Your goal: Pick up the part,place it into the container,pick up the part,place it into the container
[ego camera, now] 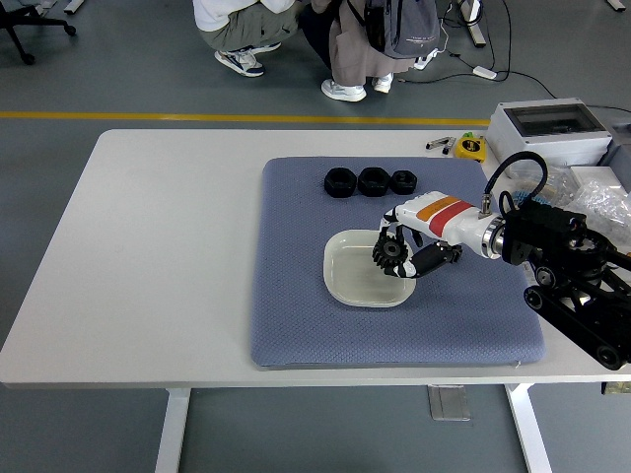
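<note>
A container (367, 268) is set at the middle of a mat (296, 305); three parts (371, 181) are lined up above it.

A black toothed gear (390, 255) hangs over the right side of the shallow translucent-white square container (355, 276).
</note>
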Controlling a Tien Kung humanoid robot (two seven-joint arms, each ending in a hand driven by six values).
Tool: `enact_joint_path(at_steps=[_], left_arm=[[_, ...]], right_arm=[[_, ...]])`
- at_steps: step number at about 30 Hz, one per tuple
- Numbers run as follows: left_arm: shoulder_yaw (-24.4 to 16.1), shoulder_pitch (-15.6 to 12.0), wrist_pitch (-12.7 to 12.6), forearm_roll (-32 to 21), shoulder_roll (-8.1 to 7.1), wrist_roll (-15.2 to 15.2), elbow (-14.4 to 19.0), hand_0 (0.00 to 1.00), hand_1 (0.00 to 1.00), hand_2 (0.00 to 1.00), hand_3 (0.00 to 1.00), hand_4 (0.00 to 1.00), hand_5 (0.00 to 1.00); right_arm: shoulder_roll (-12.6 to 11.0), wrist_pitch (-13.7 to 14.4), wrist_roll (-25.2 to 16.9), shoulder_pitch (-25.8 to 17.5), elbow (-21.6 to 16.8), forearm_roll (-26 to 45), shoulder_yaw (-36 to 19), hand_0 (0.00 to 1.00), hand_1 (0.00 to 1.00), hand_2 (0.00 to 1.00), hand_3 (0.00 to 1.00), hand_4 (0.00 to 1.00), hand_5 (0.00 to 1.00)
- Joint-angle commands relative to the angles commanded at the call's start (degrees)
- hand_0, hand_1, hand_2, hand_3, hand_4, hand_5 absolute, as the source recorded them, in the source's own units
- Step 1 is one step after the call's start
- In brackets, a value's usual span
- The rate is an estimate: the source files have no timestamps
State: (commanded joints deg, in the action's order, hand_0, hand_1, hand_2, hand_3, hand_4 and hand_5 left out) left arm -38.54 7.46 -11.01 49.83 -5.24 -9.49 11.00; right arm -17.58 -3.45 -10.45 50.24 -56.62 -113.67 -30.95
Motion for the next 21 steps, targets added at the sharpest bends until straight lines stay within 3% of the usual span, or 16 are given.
enact_joint_path(at_steps=[2,3,8,9,14,15,20,21], left_arm=[[0.02,0.01,-0.03,-0.13,0.00,0.00,0.02,0.721,0.726,0.759,0.675,0.706,0.683],[-0.06,-0.03,-0.02,-0.10,-0.01,-0.01,0.02,0.721,0.729,0.759,0.675,0.706,0.683],[-1.98,0.01,0.22,2.40,0.10,-0.61,0.00,0.721,0.729,0.759,0.675,0.706,0.683],[-2.15,-0.01,0.23,2.55,0.11,-0.64,0.00,0.721,0.728,0.760,0.674,0.705,0.680],[-3.02,-0.06,0.27,3.33,0.12,-0.82,-0.04,0.721,0.728,0.760,0.674,0.705,0.680],[-3.25,-0.08,0.29,3.59,0.12,-0.86,-0.05,0.721,0.728,0.759,0.674,0.705,0.679],[-3.64,-0.17,0.35,3.99,0.10,-0.96,-0.05,0.721,0.728,0.759,0.674,0.705,0.679],[-3.73,-0.17,0.35,4.08,0.11,-0.98,-0.05,0.722,0.728,0.760,0.673,0.705,0.677]], right_arm=[[1.00,0.36,0.22,0.51,1.86,-0.43,0.67,0.080,0.289,0.415,0.505,0.692,0.373],[1.84,0.37,0.41,1.03,3.32,-0.50,1.27,0.083,0.300,0.444,0.513,0.774,0.366],[5.20,0.46,0.85,2.97,8.89,-2.37,3.02,0.083,0.300,0.444,0.513,0.774,0.366],[5.54,0.46,0.86,3.14,9.34,-2.43,3.22,0.087,0.288,0.482,0.562,0.989,0.453],[6.42,-1.35,0.47,3.70,9.46,-3.09,3.86,0.087,0.288,0.482,0.562,0.989,0.453],[6.50,-1.50,0.28,3.74,9.34,-3.26,3.86,0.127,0.315,0.630,0.800,0.998,0.488],[6.58,-1.71,-0.18,3.89,8.83,-3.58,3.59,0.127,0.315,0.630,0.800,0.998,0.488],[6.51,-1.63,-0.17,3.86,8.71,-3.58,3.45,0.139,0.321,0.661,0.882,0.998,0.509]])
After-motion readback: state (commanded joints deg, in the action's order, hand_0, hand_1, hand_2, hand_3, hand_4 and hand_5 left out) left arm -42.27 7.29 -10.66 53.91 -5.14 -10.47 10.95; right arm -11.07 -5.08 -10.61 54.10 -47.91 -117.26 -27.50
